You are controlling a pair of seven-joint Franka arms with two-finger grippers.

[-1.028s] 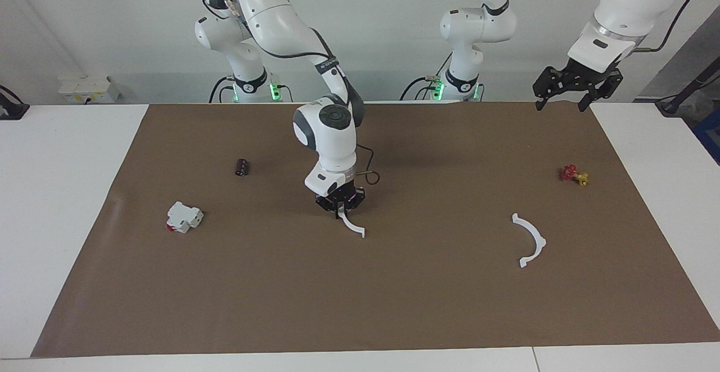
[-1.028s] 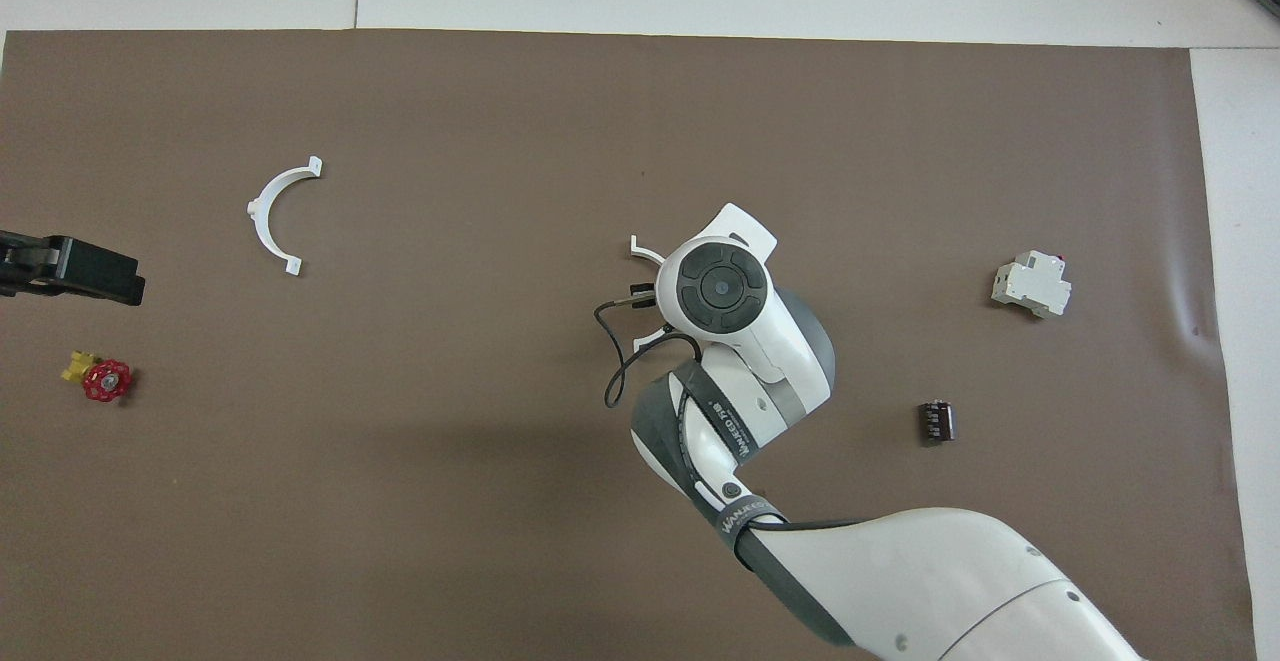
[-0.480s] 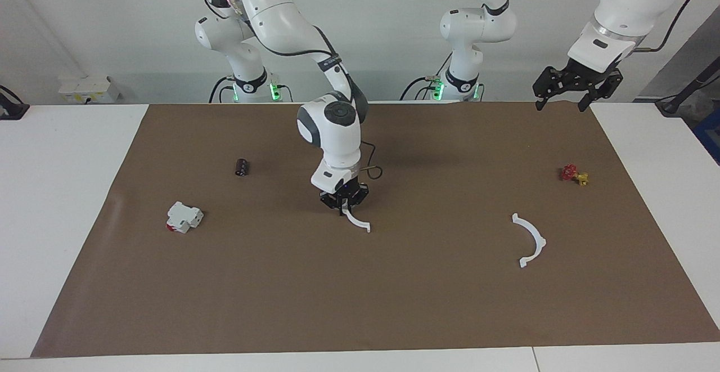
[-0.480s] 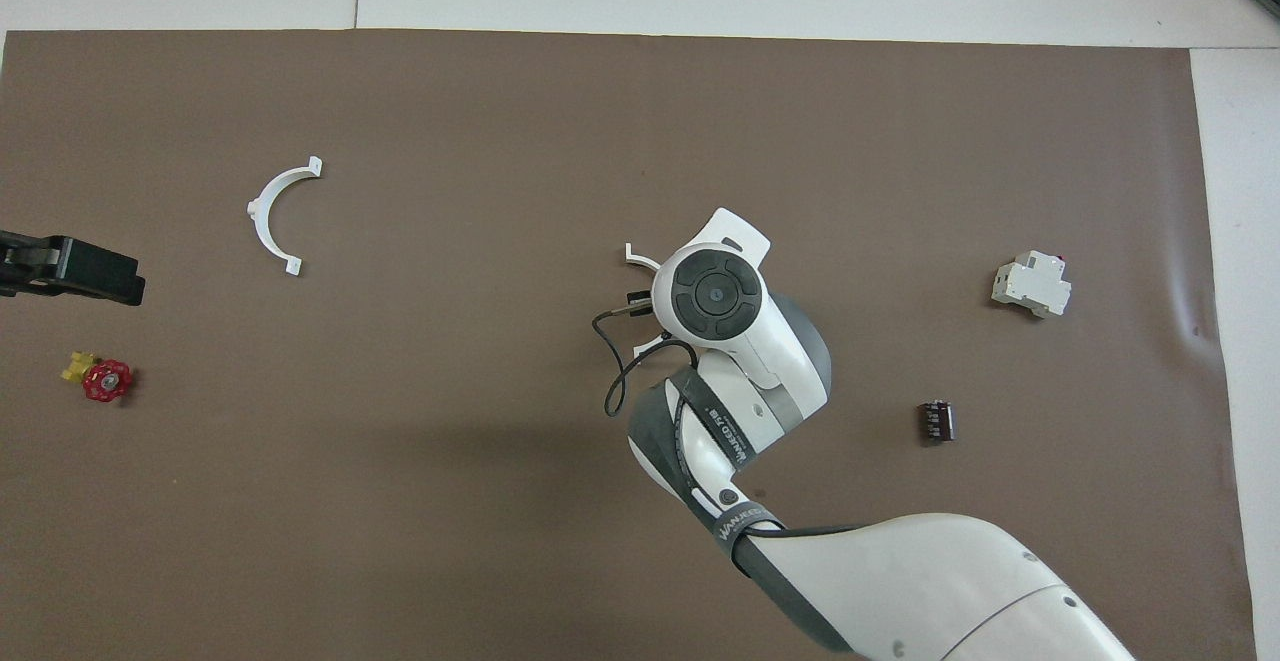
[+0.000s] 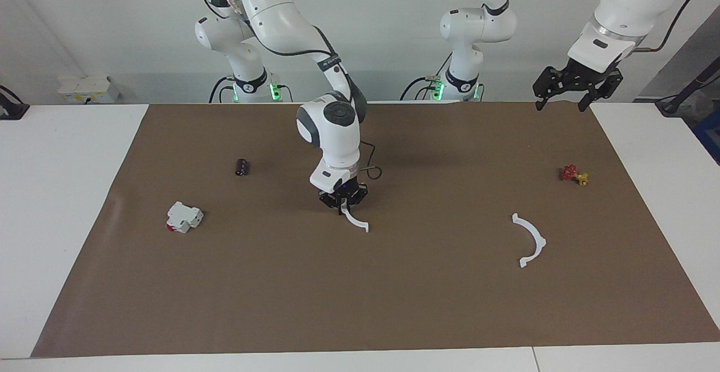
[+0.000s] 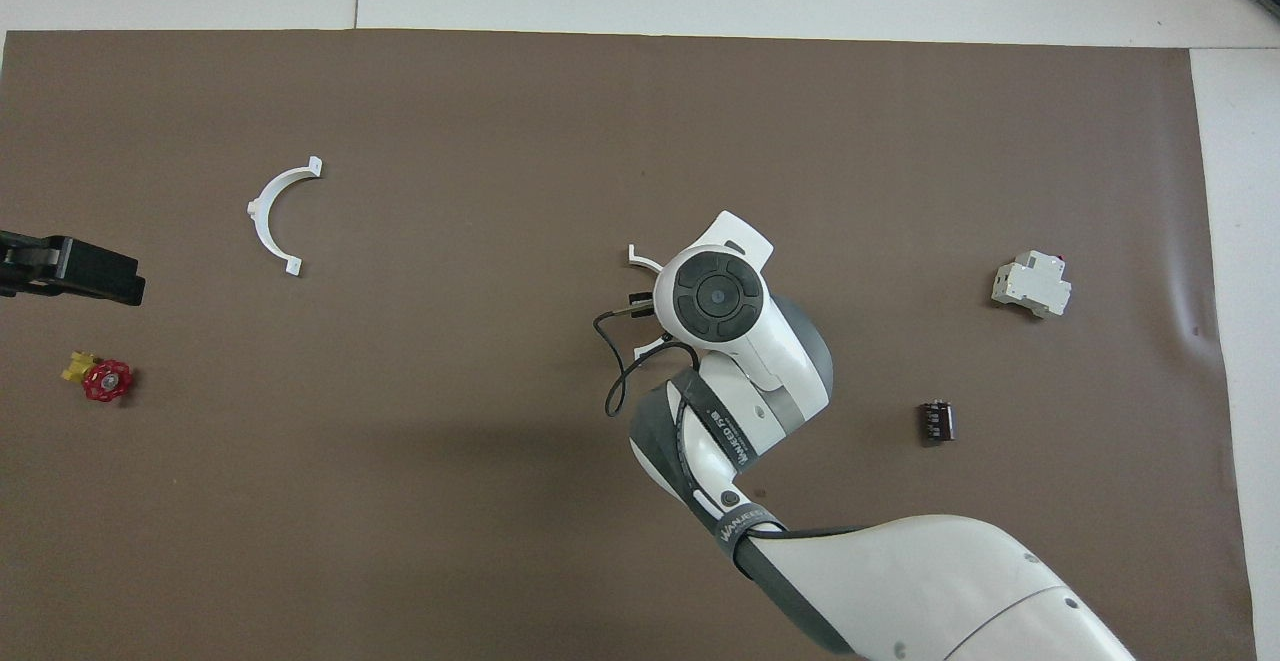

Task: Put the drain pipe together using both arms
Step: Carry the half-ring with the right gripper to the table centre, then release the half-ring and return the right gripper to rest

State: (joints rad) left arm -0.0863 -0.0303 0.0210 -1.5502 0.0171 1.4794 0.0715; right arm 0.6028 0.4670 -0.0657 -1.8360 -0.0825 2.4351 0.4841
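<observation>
My right gripper [image 5: 343, 203] is over the middle of the brown mat, shut on one white half-ring [image 5: 356, 222] of the drain pipe. The half-ring hangs from the fingers just above the mat. In the overhead view only its two end tabs [image 6: 640, 261] show past the arm's wrist. The second half-ring [image 5: 531, 240] lies flat on the mat toward the left arm's end; it also shows in the overhead view [image 6: 275, 216]. My left gripper [image 5: 574, 90] waits open and empty, high over the left arm's end of the mat.
A white-and-red blocky part [image 5: 184, 217] and a small black cylinder [image 5: 242, 166] lie toward the right arm's end. A small red-and-yellow valve [image 5: 574, 175] lies toward the left arm's end, nearer to the robots than the second half-ring.
My right gripper still holds the half-ring and has hardly moved. The left arm has not moved.
</observation>
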